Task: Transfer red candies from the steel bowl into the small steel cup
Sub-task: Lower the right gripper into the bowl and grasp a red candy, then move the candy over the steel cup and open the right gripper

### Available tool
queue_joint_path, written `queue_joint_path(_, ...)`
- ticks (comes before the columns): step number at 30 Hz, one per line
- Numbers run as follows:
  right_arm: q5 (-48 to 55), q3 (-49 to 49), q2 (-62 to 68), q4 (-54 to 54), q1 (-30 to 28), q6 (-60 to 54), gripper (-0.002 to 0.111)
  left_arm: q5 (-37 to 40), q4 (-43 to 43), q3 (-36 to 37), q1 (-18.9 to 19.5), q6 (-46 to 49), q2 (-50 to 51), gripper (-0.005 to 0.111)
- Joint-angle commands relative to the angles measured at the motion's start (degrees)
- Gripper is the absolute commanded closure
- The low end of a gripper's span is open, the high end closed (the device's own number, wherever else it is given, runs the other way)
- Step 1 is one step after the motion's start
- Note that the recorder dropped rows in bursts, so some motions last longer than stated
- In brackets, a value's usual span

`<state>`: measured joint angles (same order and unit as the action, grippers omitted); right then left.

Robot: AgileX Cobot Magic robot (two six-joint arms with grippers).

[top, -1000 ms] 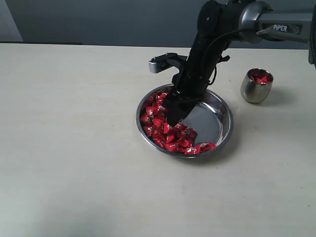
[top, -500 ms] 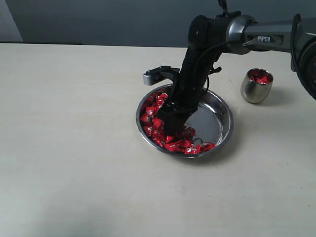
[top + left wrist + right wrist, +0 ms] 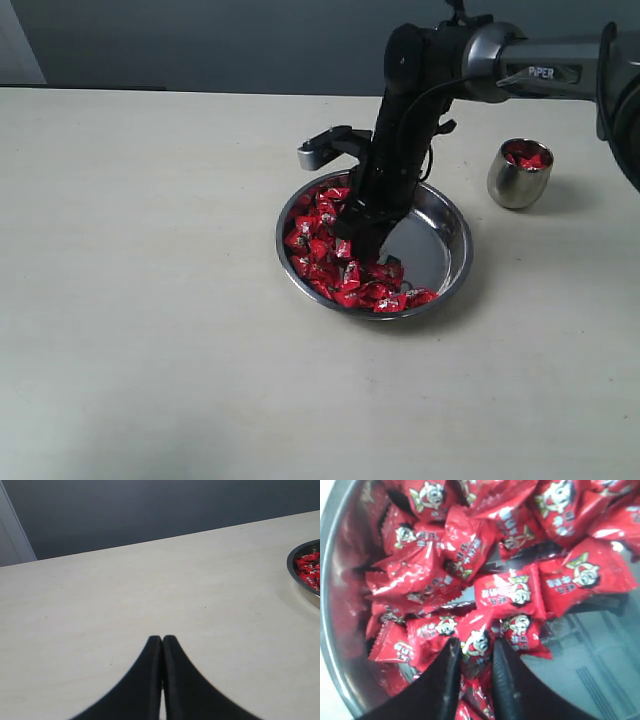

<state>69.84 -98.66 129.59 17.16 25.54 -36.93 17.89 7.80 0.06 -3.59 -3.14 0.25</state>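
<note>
Inside shiny steel bowl [image 3: 441,252], right tool [image 3: 475,645] pinches crinkly red candy [image 3: 478,640]; left tool [image 3: 162,640] together.

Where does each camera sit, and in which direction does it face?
Exterior view: off the arms, raised, looking down over the table at the steel bowl and small steel cup; shows the right gripper in the bowl.
Left wrist view: low over the table, facing its far edge; shows the left gripper, shut.
Right wrist view: close above the red candies, looking down; shows its fingers around one candy.
Shared: bowl and candies appear in all three.
</note>
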Motion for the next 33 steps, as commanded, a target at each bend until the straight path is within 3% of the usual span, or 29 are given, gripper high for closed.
queue_joint_path(1, 0.1, -1.1, -3.7, 0.5, -2.2, -0.5, 0.100, -0.2, 0.0, -0.1, -0.6, -0.3, -0.2, 0.106)
queue_joint_path(9, -2.8, -1.1, -7.9, 1.1, -7.9, -0.2, 0.100, -0.2, 0.0, -0.1, -0.6, -0.3, -0.2, 0.106)
queue_joint_path(20, -10.9, -1.1, -9.4, 0.5, -20.1, 5.9, 0.100, -0.2, 0.0, -0.1, -0.6, -0.3, -0.2, 0.106)
queue_joint_path(33, -13.6, -1.1, -9.4, -4.3, -26.2, 10.0, 0.100, -0.2, 0.0, -0.1, -0.6, -0.3, -0.2, 0.106)
